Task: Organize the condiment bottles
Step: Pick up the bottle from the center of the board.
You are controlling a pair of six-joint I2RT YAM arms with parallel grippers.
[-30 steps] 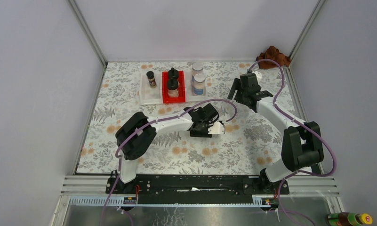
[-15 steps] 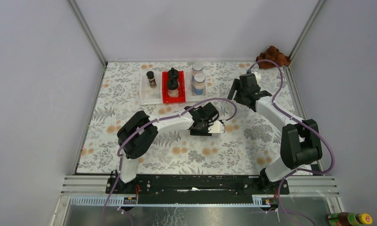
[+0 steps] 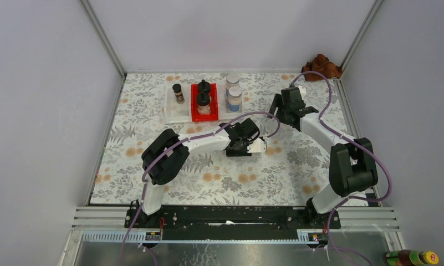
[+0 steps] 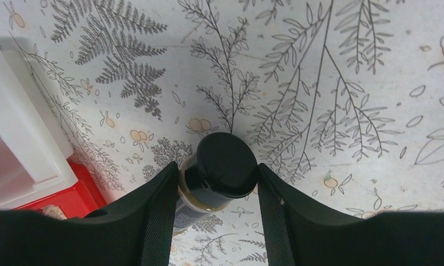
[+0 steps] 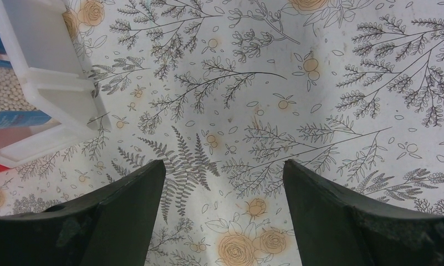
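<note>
1. Floral tablecloth between bare grey walls: the left gripper has its two fingers pressed against opposite sides of a slim dark-brown bottle. It holds the bottle out on the open cloth, just on the near side of the red tray.
2. The right gripper hangs over bare cloth beside the right white tray, with its jaws spread wide and nothing between them.
3. The hold sits high, at the cap and shoulder, so the bottle may pivot or slip free once carried. Its likely slot, the left white tray, lies beyond the red tray's corner. A low carry could clip that wall or topple the clear jars inside.
4. The gripped bottle shows a round, glossy black cap over dark glass. Whether it stands on the cloth or is lifted cannot be told.
5. The second dark-brown bottle stands alone in the left white tray. The two clear jars with domed black caps fill the red tray, and the two silver-lidded jars with blue labels fill the right white tray.
</note>
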